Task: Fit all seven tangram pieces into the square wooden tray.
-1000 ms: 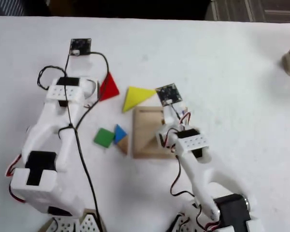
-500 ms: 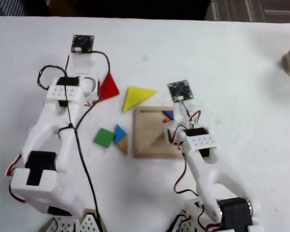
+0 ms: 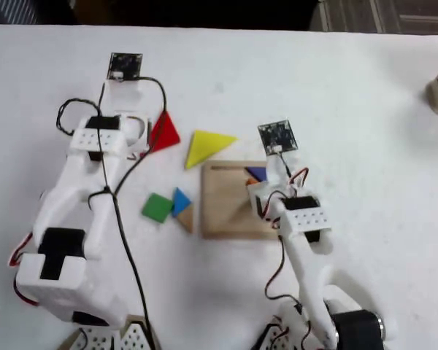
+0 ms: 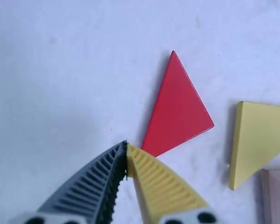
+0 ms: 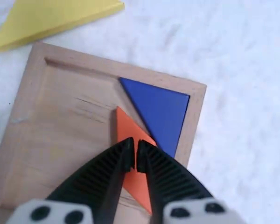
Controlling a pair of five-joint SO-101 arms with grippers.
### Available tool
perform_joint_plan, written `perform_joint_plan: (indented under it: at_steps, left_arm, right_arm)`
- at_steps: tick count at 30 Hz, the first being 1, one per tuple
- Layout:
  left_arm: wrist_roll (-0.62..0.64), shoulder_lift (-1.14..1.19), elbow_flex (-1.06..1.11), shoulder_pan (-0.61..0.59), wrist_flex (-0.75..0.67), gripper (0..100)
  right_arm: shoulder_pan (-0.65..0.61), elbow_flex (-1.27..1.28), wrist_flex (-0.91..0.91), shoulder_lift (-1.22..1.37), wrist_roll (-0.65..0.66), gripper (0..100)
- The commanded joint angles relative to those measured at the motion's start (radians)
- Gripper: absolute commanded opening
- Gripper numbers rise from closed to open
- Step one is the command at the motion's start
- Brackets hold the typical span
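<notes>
I saw the left end effector (image 4: 126,154) pressed together at the red triangle (image 4: 177,109), the right end effector (image 5: 133,151) likewise over the orange piece (image 5: 128,123) in the tray (image 5: 84,63).

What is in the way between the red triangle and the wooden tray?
The yellow triangle lies flat on the table between the red triangle and the near corner of the tray. Nothing lies between the left gripper and the red triangle; its shut tips sit right beside that piece.
</notes>
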Motion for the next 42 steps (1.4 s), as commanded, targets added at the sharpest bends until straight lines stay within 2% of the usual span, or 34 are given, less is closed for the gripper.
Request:
perform_joint_plan:
  at_steps: [1, 6, 14, 22, 27, 31, 39, 42]
  left_arm:
    - [-0.006, -0.024, -0.011, -0.012, -0.023, 2]
    - [-0.006, -0.024, -0.011, -0.012, -0.023, 2]
    - [-0.009, -0.025, -0.012, -0.012, -0.023, 2]
    - [-0.009, -0.025, -0.012, -0.012, -0.023, 2]
    - [-0.006, -0.025, -0.014, -0.013, -0.023, 2]
    - [-0.006, -0.025, -0.011, -0.013, -0.023, 2]
    - [-0.006, -0.025, -0.011, -0.013, -0.023, 2]
    - [-0.006, -0.025, -0.011, -0.013, -0.023, 2]
  right_arm:
    - [0.002, 0.008, 0.007, -0.048, 0.008, 1.8]
    - [0.025, 0.060, 0.016, -0.048, 0.009, 1.8]
    - [0.130, 0.068, 0.136, -0.108, 0.009, 1.8]
    - [0.127, 0.066, 0.128, -0.193, 0.000, 1.8]
    - [0.051, 0.087, 0.042, -0.259, -0.002, 1.8]
    - [0.004, 0.186, -0.094, -0.257, 0.008, 1.8]
    - [0.002, 0.221, -0.142, -0.248, 0.098, 1.8]
    - [-0.001, 0.210, -0.180, -0.170, 0.107, 1.8]
